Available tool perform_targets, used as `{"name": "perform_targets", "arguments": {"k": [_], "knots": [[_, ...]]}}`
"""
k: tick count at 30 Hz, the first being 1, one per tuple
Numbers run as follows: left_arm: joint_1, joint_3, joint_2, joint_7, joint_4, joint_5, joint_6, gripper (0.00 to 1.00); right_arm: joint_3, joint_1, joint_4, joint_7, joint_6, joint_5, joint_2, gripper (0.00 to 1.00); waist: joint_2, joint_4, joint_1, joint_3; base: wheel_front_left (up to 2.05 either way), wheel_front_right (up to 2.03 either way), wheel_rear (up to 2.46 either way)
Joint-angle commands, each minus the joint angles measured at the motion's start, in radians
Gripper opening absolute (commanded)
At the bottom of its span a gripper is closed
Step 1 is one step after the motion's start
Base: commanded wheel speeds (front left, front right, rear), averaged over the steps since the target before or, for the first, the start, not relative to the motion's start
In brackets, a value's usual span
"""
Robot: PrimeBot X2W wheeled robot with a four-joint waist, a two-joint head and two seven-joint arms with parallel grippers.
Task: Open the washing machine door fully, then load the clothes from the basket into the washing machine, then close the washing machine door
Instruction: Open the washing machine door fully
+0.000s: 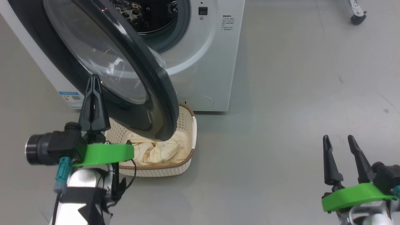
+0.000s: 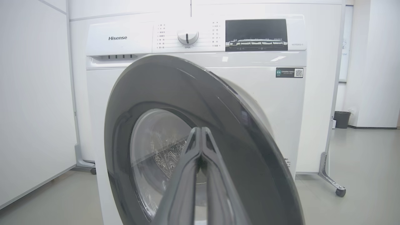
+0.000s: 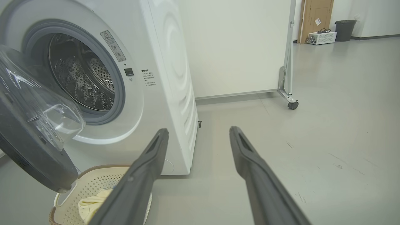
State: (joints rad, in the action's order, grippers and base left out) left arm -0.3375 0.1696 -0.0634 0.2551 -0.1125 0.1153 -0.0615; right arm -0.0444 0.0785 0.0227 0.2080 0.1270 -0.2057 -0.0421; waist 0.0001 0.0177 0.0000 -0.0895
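Round washing machine door (image 1: pixel 150 78), glossy black ring around clear glass, stands part-open at upper left on the big white front-loading washing machine (image 1: pixel 215 62). The door's lower edge overlaps the cream perforated plastic basket (image 1: pixel 189 125), lower centre-left, with pale yellow clothes (image 1: pixel 162 150) inside. Left gripper (image 1: pixel 93 78) clenched, empty, in front of the door glass. Right gripper (image 1: pixel 338 138) spread, empty, lower right.

- Door (image 1: pixel 161 93): smooth, shiny black ring around clear glass.
- Washer (image 1: pixel 212 62): smooth white front, a bit shiny.
- Drum (image 3: pixel 81 78): shiny metal with little holes.
- Seal (image 3: pixel 120 92): dull grey rubber.
- Basket (image 1: pixel 187 122): cream plastic full of holes, brown rim.
- Clothes (image 1: pixel 165 150): soft, crumpled cloth.
- Floor (image 1: pixel 297 93): smooth grey, dull shine.
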Motion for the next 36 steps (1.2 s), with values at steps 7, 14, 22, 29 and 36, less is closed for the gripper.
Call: {"name": "perform_targets", "arguments": {"k": [7, 14, 22, 29, 36], "knots": [[-0.108, 0.009, -0.021, -0.002, 0.198, -0.031, 0.014, 0.0, 0.012, -0.037, -0.009, 0.013, 0.004, -0.014, -0.008, 1.0, -0.0001, -0.005, 0.0, 0.008, 0.0, 0.0, 0.0], [-0.176, 0.159, 0.007, -0.074, 0.219, 0.043, 0.051, 0.0, 0.029, -0.049, 0.003, 0.018, 0.004, -0.022, -0.008, 1.0, -0.0001, -0.025, 0.0, 0.001, 0.0, 0.0, 0.0], [-0.216, 0.309, 0.013, -0.105, 0.11, 0.201, 0.018, 0.0, 0.049, -0.061, 0.019, 0.021, 0.004, -0.029, -0.008, 1.0, -0.0001, -0.056, 0.0, -0.004, 0.0, 0.0, 0.0], [-0.271, 0.421, 0.013, -0.087, -0.093, 0.363, -0.034, 0.0, 0.062, -0.074, 0.028, 0.022, 0.004, -0.033, -0.008, 1.0, -0.0001, -0.081, 0.0, -0.018, 0.0, 0.0, 0.0], [-0.346, 0.454, 0.013, -0.034, -0.292, 0.442, -0.087, 0.0, 0.064, -0.083, 0.036, 0.023, 0.004, -0.037, -0.008, 1.0, -0.0001, -0.096, 0.0, -0.024, 0.0, 0.0, 0.0]]}}
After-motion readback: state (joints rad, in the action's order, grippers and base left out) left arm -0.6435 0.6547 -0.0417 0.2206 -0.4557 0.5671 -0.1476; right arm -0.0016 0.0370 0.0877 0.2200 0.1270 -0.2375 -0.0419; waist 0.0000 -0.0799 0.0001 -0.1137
